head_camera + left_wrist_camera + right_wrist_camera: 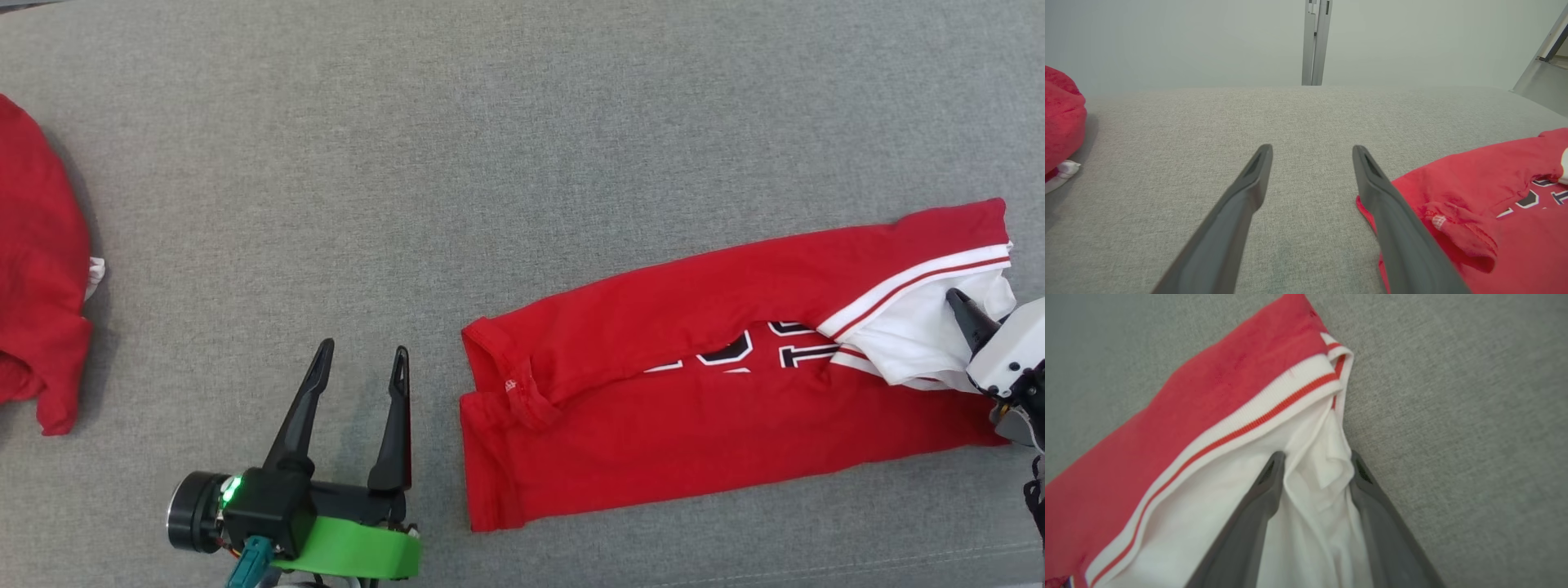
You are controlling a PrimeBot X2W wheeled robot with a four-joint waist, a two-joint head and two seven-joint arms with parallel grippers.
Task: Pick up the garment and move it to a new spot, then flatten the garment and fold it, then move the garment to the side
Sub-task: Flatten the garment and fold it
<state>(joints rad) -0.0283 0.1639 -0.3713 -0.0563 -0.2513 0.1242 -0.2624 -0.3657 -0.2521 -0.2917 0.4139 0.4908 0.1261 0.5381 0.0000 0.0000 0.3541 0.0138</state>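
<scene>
Folded red jersey (694, 408) just right of the left claw (363, 349).
Head view: left claw spread, empty; right claw (963, 306) half cut off on the white sleeve (914, 335). Left wrist view: a finger (1396, 228) hides the jersey's edge. Right wrist view: fingers (1245, 531) straddle bunched sleeve; grip unclear.

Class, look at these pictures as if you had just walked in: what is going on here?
A two-armed robot is folding a red T-shirt on a grey fabric surface. The shirt lies lengthwise, one long edge already folded over its printed front. The right claw straddles the bunched white sleeve, fingers apart. The left claw is open beside the shirt's other end. Another red garment lies at the far left.
</scene>
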